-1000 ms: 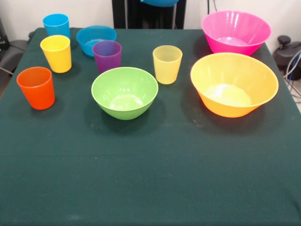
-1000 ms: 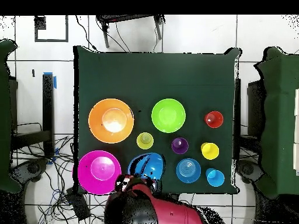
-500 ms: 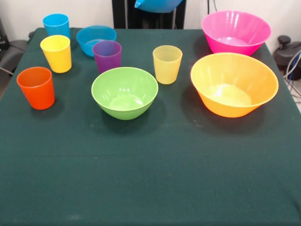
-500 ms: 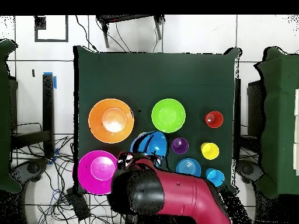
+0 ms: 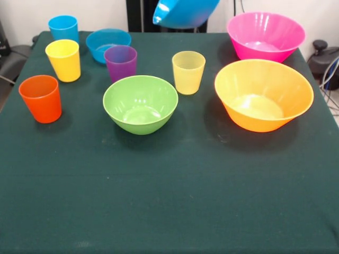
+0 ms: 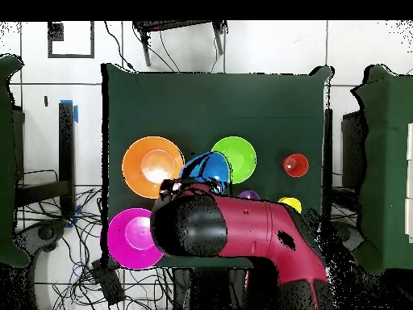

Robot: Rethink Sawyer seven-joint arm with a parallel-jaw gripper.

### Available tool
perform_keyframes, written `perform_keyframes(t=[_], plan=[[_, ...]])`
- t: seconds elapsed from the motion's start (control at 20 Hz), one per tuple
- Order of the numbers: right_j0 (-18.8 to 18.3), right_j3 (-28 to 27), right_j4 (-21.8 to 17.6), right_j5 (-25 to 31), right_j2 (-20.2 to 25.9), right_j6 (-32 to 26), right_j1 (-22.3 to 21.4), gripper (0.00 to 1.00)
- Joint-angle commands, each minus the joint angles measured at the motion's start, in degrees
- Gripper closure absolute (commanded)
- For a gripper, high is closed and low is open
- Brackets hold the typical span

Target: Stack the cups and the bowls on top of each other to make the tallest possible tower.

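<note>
Claw (image 6: 193, 187) carries the round, glossy translucent medium blue bowl (image 5: 185, 13), tilted, above the dark cloth-covered table (image 5: 175, 190).

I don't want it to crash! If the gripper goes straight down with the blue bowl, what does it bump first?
Probably the pale yellow-green cup or the green bowl, below the blue bowl the gripper carries; depth is unclear.

**Near half open, far half crowded**

I see bare table (image 5: 169, 201) across the whole near side. Far side is blocked: green bowl (image 5: 140, 103) centre, orange-yellow bowl (image 5: 263, 94) right, cups clustered far left, orange cup (image 5: 41, 98) nearest. Narrow lane between green and orange-yellow bowls.
</note>
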Motion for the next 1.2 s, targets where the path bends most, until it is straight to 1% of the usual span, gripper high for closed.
perform_keyframes(t=[0.05, 0.15, 0.25, 0.4, 0.45, 0.5, 0.55, 0.6, 0.65, 0.8, 1.0, 1.1, 1.2], plan=[[2.68, -5.05, -3.39, 1.49, -1.15, 7.44, 8.29, 1.0], [2.85, -5.75, -2.79, 2.1, -1.07, 7.0, 9.12, 1.0], [3.34, -7.07, -2.37, 5.53, -1.43, 7.2, 8.3, 1.0], [3.42, -9.56, -1.98, 8.04, -1.39, 6.55, 8.04, 1.0], [3.75, -12.13, -2.47, 8.88, -1.26, 6.56, 9.21, 1.0], [3.88, -13.45, -2.67, 9.52, -1.25, 6.48, 9.52, 1.0], [4.41, -16.86, -3.61, 11.29, -1.28, 6.79, 10.81, 1.0], [4.52, -18.29, -3.85, 12.47, -1.27, 6.65, 11.08, 1.0], [4.9, -21.66, -4.41, 14.65, -1.28, 6.96, 12.13, 1.0], [5.51, -25.68, -4.77, 17.73, -1.63, 7.59, 13.35, 1.0], [6.33, -29.64, -6.66, 19.62, -2.29, 7.14, 14.51, 1.0], [6.54, -31.37, -6.88, 20.6, -2.37, 6.87, 15.03, 1.0], [6.54, -33.98, -6.94, 23.19, -2.05, 6.14, 15.79, 1.0]])
